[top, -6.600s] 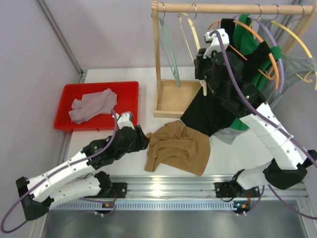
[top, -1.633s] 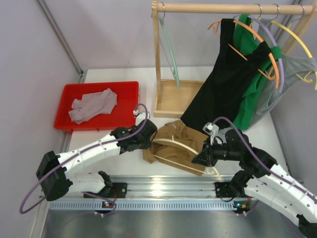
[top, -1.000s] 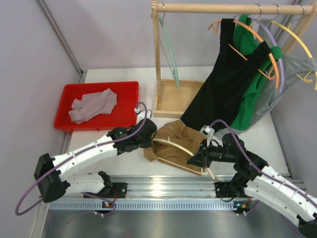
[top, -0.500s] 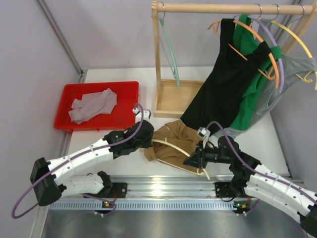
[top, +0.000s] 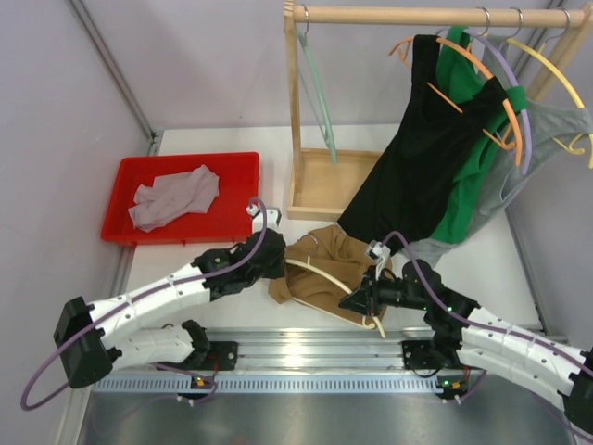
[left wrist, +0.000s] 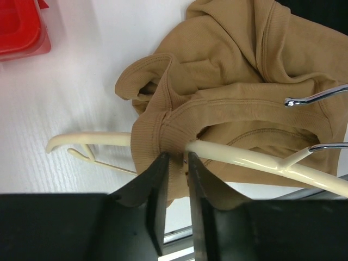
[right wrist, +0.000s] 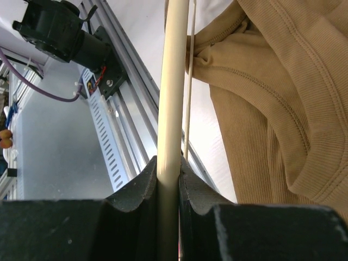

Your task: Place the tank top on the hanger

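Near right, the right pincer (right wrist: pixel 168 163) pinches the hanger (left wrist: pixel 255 161) by one arm. Mid-worktop (left wrist: pixel 81 81), that arm now runs through one strap of the tank top (left wrist: pixel 244 65). The left pincer (left wrist: pixel 174 163) has just parted slightly off that strap, so the other shoulder likely comes next.

1. The hanger (top: pixel 320 272) has left the wooden rail (top: pixel 426 15) and now sits low over the table, one arm threaded through the tank top (top: pixel 338 264).
2. The right gripper (top: pixel 359 298), clamped on the hanger, has come down from the rack and edged leftward.
3. The left gripper (top: pixel 281 261) has shifted onto the top's left strap, and its jaws, closed a few seconds ago, stand slightly apart.
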